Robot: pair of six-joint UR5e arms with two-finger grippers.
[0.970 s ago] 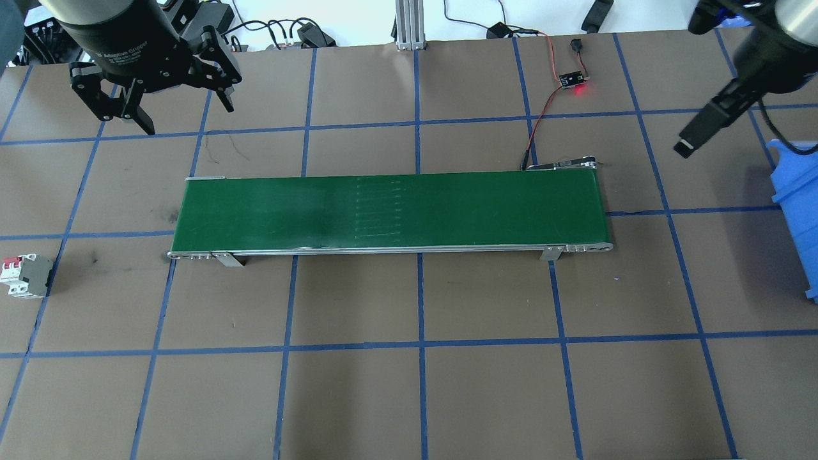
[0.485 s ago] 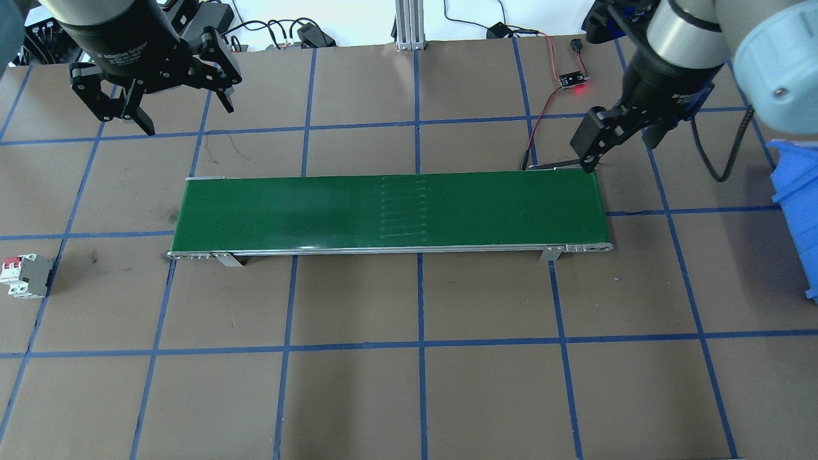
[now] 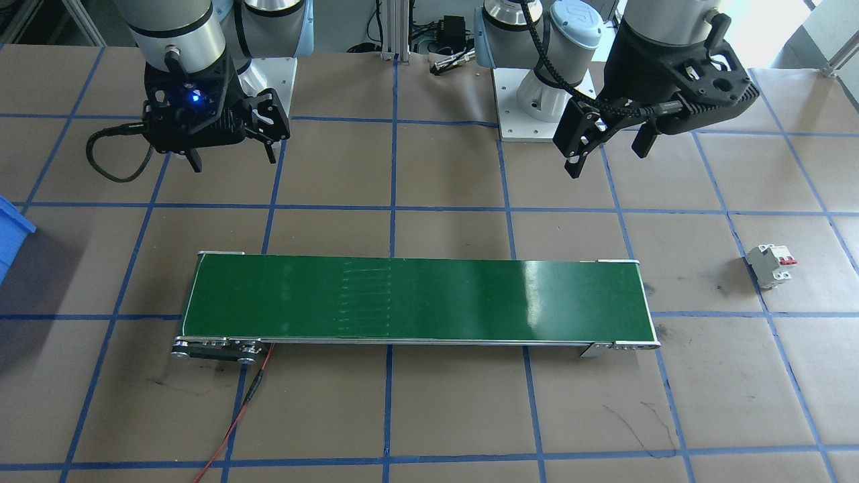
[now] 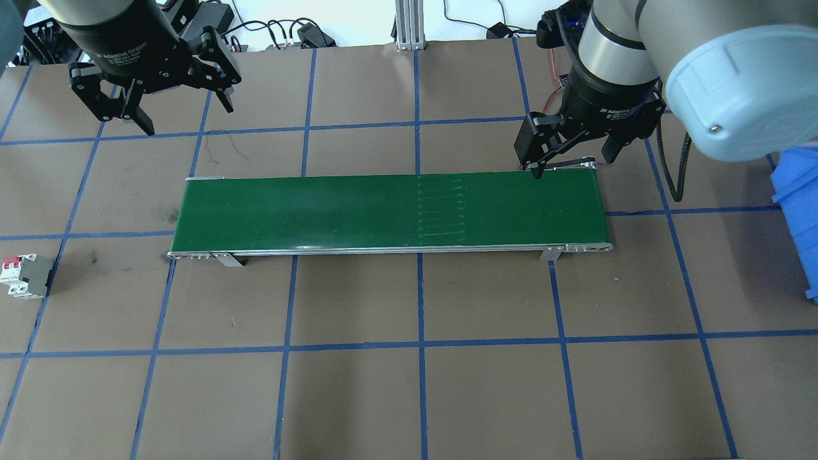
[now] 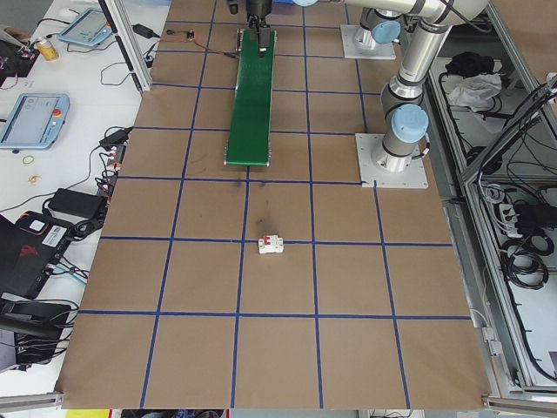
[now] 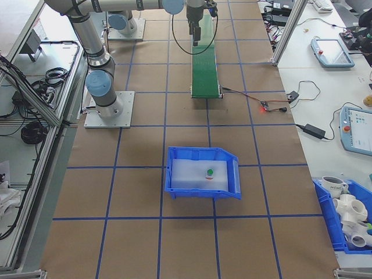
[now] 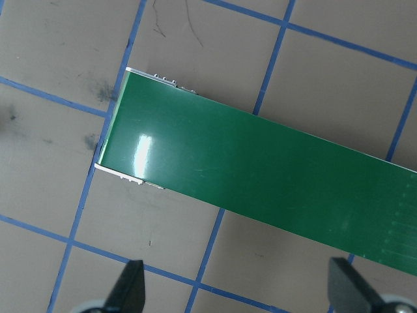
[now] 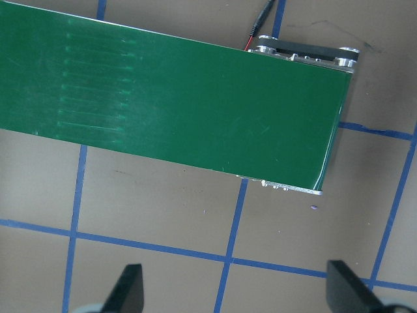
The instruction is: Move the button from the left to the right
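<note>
1. Front-facing view: right gripper (image 3: 231, 161) hangs above the brown surface (image 3: 443, 416), its fingers (image 3: 195, 162) spread wide and holding nothing. Left gripper (image 3: 607, 159) hangs likewise, fingers (image 3: 572, 166) wide and empty. Green conveyor belt (image 3: 416, 302) lies below both sets of fingers in this picture, clear of them. White circuit breaker (image 3: 770, 264) with red levers sits on the surface, well apart from the left fingers.

2. Overhead view: left gripper (image 4: 182, 121) is past the belt's (image 4: 390, 211) left end, fingers (image 4: 144, 122) wide. Right gripper (image 4: 572, 167) is over the far corner of the belt's right end, fingers (image 4: 537, 171) wide and empty. Blue bin (image 4: 795, 217) shows at the picture's edge, apart from the right fingers.

3. Left-side view: breaker (image 5: 271, 246) stands alone on the surface. Finger state cannot be told here.

4. Right-side view: button (image 6: 210, 172), green cap up, lies inside the blue bin (image 6: 232, 174), well apart from either set of fingers. Bin stands on the surface beyond the belt's (image 6: 204, 64) right end.

5. Left wrist view: fingertips (image 7: 128, 287) stand wide at the lower edge. Belt end (image 7: 195, 156) lies beyond them, nothing between them.

6. Right wrist view: fingertips (image 8: 129, 288) stand wide apart, nothing between them. Belt end (image 8: 195, 111) with its roller lies beyond them.
</note>
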